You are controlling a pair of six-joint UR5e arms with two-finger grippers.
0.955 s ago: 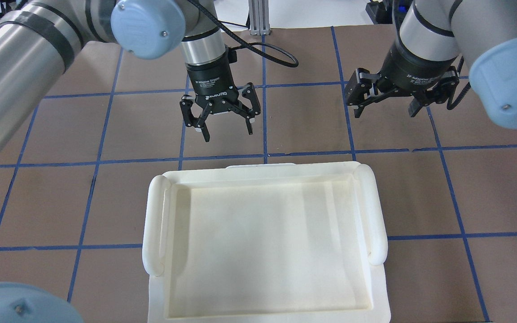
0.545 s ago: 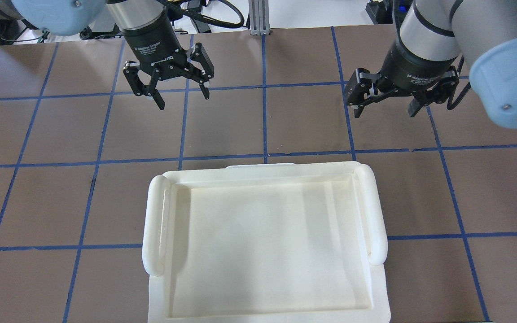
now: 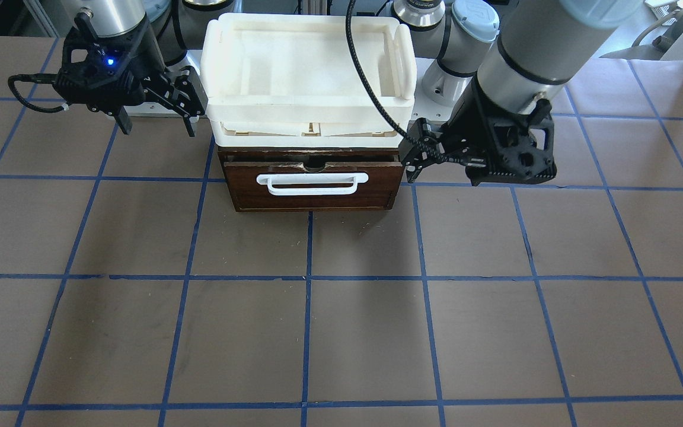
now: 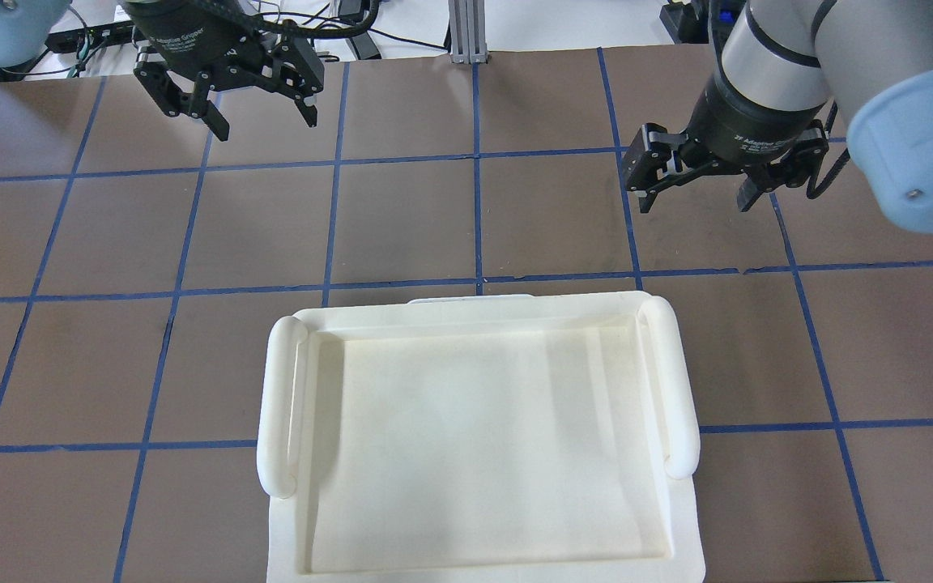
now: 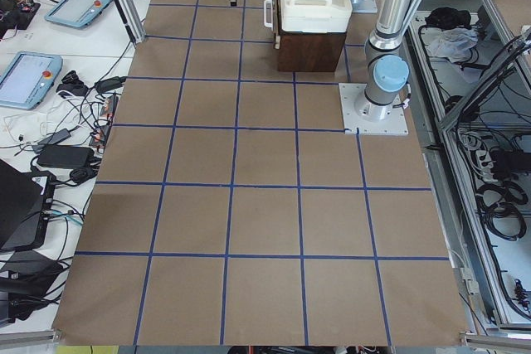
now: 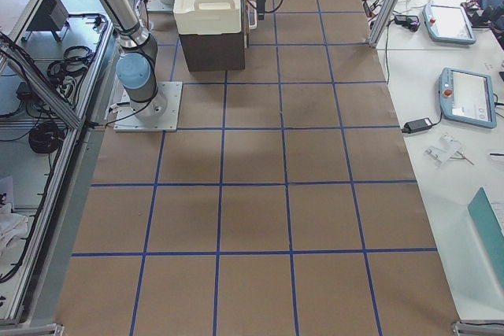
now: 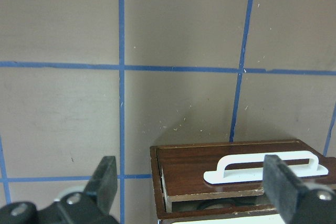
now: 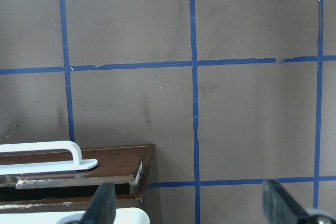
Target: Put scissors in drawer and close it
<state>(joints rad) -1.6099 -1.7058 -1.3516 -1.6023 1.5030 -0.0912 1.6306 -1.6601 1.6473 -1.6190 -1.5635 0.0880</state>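
Dark brown wood, a white loop and a pale tray on top make up the centre of the scene. We read the overhead view left to right.

Left end effector [image 4: 264, 125]: fingers spread with nothing between them. It hangs above the tabletop [image 4: 110, 243] at about 11 o'clock from the tray [image 4: 276, 405].

Drawer [image 3: 318, 200]: sits under the white tray. Its front stands slightly proud of the carcass, with a thin dark gap along the top edge. The loop handle [image 3: 312, 191] faces 12 o'clock in the overhead view, away from the robot's base.

Scissors: in no view. We cannot tell whether they lie inside the drawer, because the gap is too dark.

Right end effector [image 4: 693, 202]: fingers spread and empty, at about 1 o'clock from the tray.

Handling, our judgement:
- The scissors should be light, stiff and slick on the blades. They are best pinched across the handles or near the pivot.
- The drawer is rigid wood and should slide. A flat push on its front beside the handle would close it, or a grip on the loop itself.

Writing: "2F Adaptive" is legible on the right end effector's body. The rest is too small to read.
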